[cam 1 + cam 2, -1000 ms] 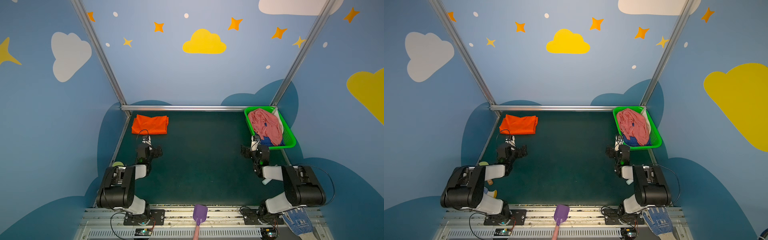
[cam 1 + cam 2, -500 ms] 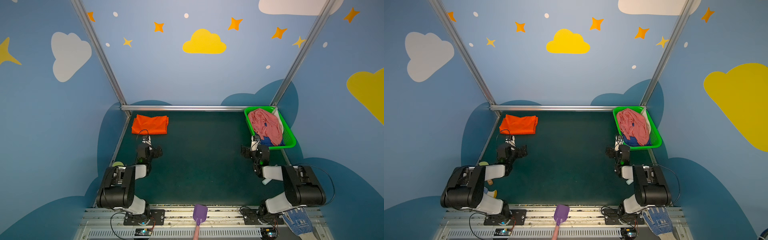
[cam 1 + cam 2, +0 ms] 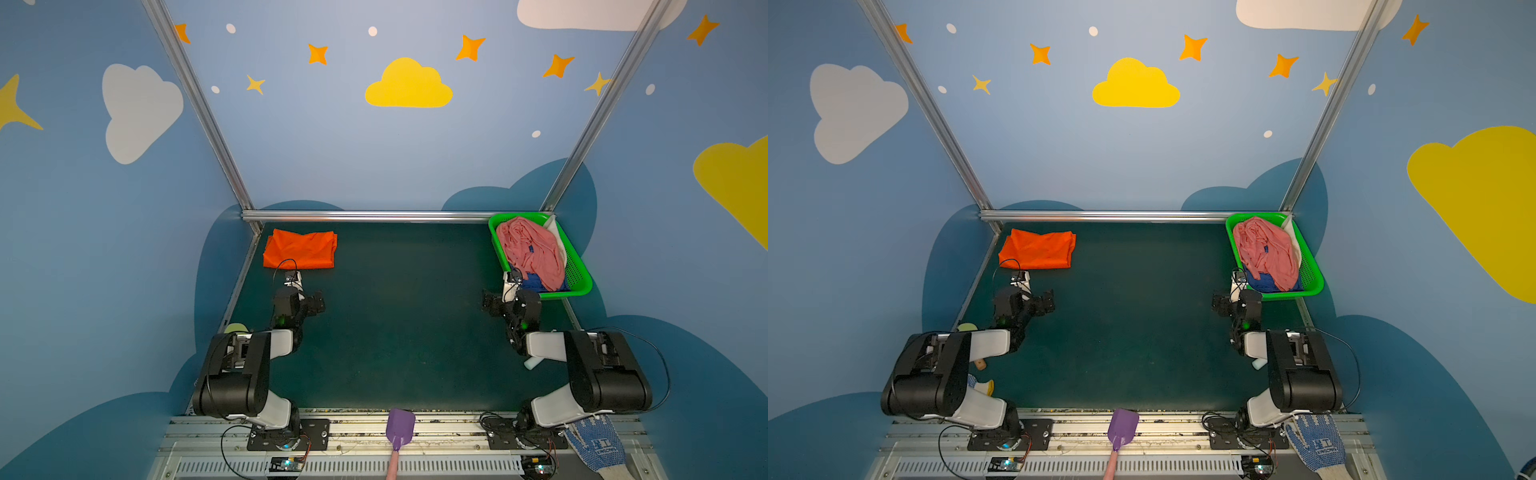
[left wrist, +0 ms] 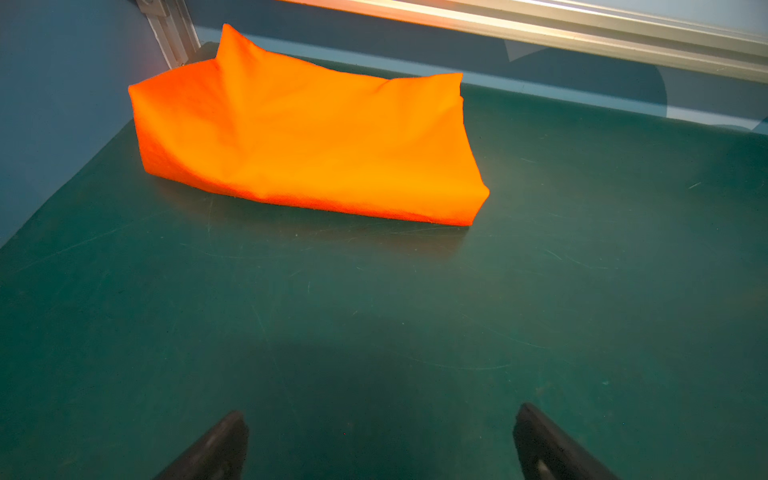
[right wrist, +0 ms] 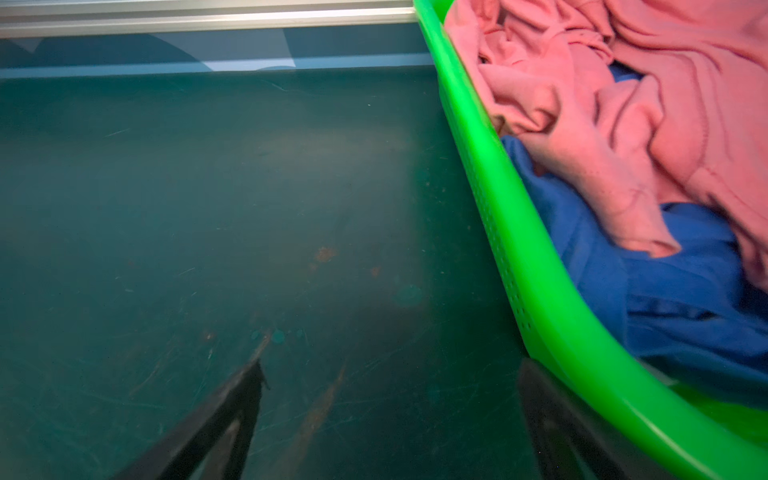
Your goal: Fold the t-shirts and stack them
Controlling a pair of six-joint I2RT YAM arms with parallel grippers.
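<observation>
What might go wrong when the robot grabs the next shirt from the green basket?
1. The pink shirt lies tangled over the blue shirt in the green basket, so pulling one may drag both out.
2. The open right gripper sits right beside the basket's wall and might knock it.
3. The folded orange shirt bulges with one corner sticking up, so a stack on it may slide.

orange shirt (image 3: 300,249) folded, far-left corner; pink shirt (image 3: 532,249), blue shirt (image 5: 665,282) crumpled.
</observation>
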